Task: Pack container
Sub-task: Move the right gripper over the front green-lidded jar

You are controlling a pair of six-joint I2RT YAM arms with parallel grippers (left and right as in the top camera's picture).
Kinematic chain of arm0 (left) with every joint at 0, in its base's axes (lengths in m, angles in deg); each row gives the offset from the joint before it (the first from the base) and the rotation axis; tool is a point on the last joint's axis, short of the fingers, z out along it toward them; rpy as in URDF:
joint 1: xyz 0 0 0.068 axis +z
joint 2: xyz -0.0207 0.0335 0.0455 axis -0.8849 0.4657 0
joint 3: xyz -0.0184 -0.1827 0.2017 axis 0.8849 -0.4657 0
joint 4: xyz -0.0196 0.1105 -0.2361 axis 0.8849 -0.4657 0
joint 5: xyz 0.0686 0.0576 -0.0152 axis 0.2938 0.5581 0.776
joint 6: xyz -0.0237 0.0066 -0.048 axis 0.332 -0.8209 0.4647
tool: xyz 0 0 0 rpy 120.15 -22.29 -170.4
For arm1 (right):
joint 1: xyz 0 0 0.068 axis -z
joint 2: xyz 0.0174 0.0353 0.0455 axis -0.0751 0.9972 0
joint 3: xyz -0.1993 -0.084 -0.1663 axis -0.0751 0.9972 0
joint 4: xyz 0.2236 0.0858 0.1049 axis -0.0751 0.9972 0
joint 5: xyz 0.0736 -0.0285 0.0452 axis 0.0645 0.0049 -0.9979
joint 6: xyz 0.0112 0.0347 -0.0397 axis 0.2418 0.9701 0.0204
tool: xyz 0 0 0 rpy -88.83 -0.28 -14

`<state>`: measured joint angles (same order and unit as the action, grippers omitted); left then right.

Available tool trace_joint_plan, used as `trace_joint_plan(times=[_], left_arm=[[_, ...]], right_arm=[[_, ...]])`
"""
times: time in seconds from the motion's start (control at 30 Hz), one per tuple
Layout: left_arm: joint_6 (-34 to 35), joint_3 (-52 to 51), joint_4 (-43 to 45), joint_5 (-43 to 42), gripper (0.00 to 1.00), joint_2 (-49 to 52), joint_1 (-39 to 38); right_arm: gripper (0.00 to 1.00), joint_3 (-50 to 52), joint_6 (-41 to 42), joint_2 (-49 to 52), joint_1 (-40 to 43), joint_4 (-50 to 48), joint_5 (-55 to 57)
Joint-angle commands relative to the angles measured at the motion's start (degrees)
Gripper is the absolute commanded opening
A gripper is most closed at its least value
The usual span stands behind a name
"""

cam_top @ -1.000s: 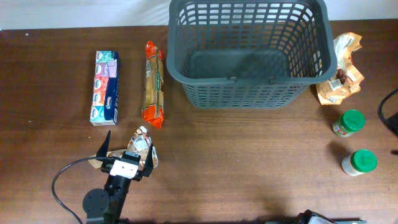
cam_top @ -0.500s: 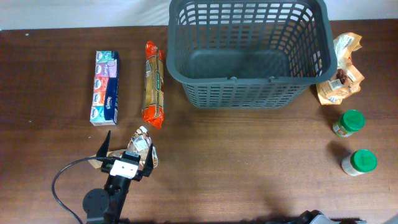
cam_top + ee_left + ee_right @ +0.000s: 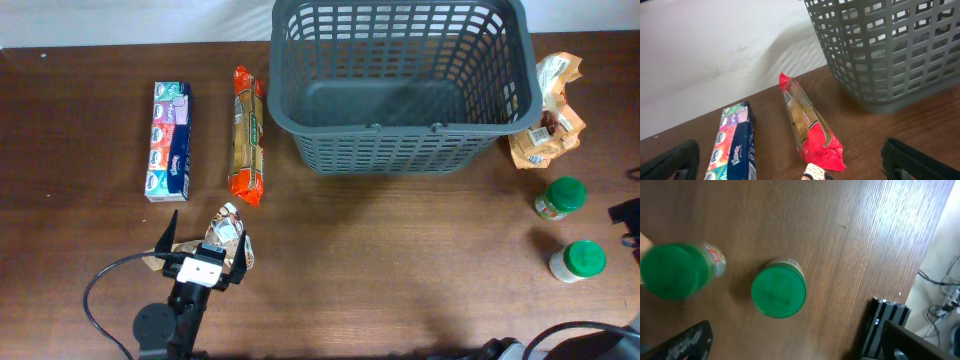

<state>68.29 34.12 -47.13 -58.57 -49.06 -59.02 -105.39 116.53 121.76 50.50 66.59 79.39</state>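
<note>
**Colours and patterns across the brown table**

The table is grained in dark reddish brown; the wall is white. The basket is coloured dark grey throughout, its sides patterned with a lattice of rectangular slots. The box is printed in a patchwork of pink, teal, red and blue panels, its side dark blue with white lettering. The packet is tan at the middle, red-orange at both ends, and marked with a green label. The pouch is printed silver-white and brown. The bag is coloured orange and cream. Bright green lids are borne by the upper jar and the lower jar.
</note>
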Motion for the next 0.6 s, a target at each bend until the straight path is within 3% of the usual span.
trace_joint_plan(times=[0.0, 0.57], left_arm=[[-0.66, -0.26, -0.24, -0.24, 0.99, -0.48, -0.24], [-0.66, -0.26, -0.26, -0.24, 0.99, -0.48, -0.24]], right_arm=[[0.99, 2.01, 0.31, 1.33, 0.33, -0.85, -1.77], [0.99, 5.62, 0.24, 11.06, 0.33, -4.07, -2.62]])
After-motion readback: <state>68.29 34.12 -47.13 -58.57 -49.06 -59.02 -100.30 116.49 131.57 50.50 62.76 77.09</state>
